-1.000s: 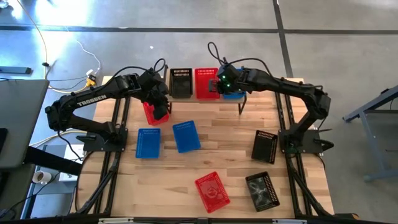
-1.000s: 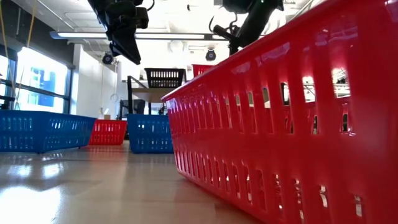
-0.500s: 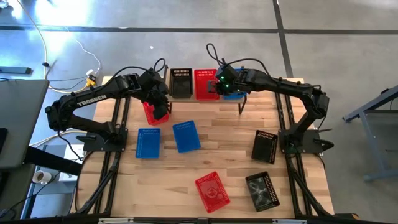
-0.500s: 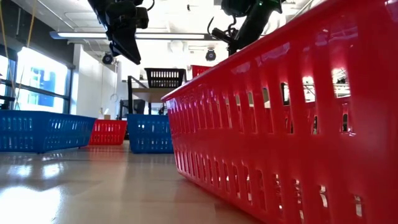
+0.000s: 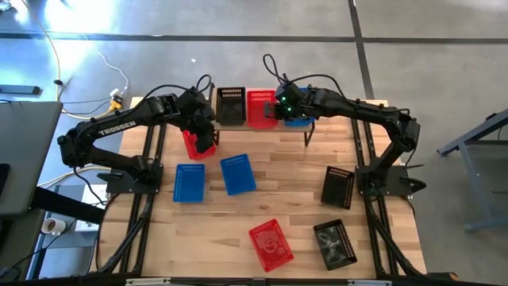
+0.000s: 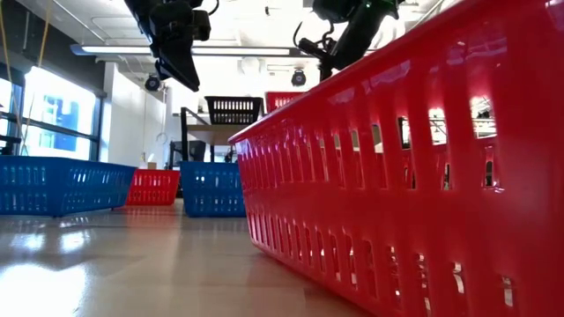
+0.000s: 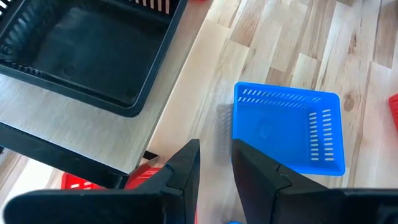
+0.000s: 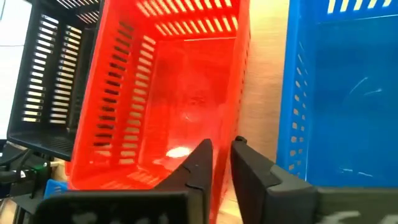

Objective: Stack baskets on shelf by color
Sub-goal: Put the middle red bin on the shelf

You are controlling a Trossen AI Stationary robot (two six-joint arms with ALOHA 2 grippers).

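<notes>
Red basket — close, filling foreground

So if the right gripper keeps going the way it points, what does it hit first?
Most likely the red basket on the shelf: the right gripper has its fingers straddling that basket's wall beside the blue basket. Depth is hard to judge.

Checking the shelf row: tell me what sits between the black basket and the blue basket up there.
A red basket stands between the black basket and the blue basket on the shelf, seen in the high view and the right wrist view.
</notes>
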